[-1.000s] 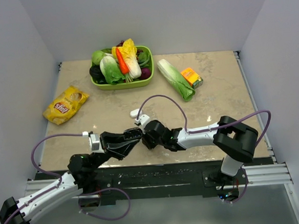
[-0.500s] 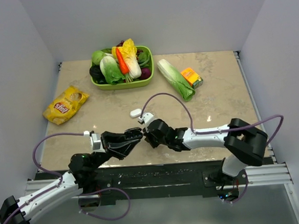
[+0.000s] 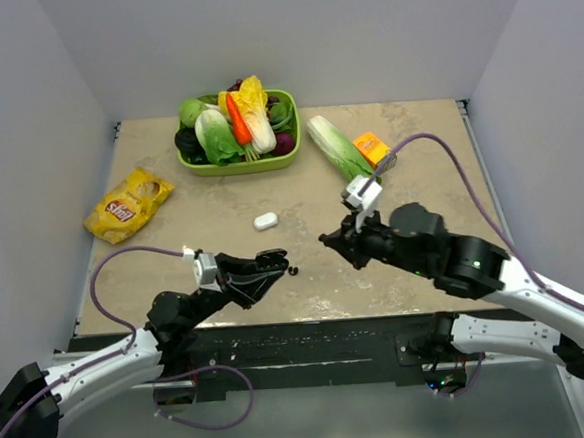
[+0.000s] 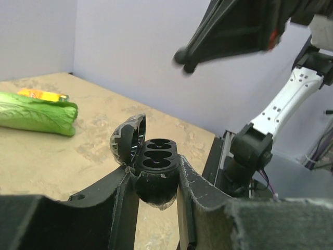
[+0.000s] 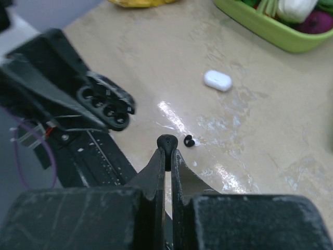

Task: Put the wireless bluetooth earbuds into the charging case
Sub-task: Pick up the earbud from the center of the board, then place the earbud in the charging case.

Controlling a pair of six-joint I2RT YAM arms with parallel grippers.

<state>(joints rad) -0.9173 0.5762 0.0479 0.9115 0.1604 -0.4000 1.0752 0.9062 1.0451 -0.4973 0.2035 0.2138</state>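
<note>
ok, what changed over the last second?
The right gripper closed next to the left gripper, then lifted and pulled back to the right. The left gripper barely shifted and is shut on the open black charging case. White case, green vegetable basket and chip bag are unmoved.

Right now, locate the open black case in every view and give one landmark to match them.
Top external: black case low centre, in the left claw.
Left wrist: case lower centre, lid open leftward.
Right wrist: case left of centre.
Landmark: right claw, shut: top external right of the case, left wrist upper centre, right wrist bottom centre.
</note>
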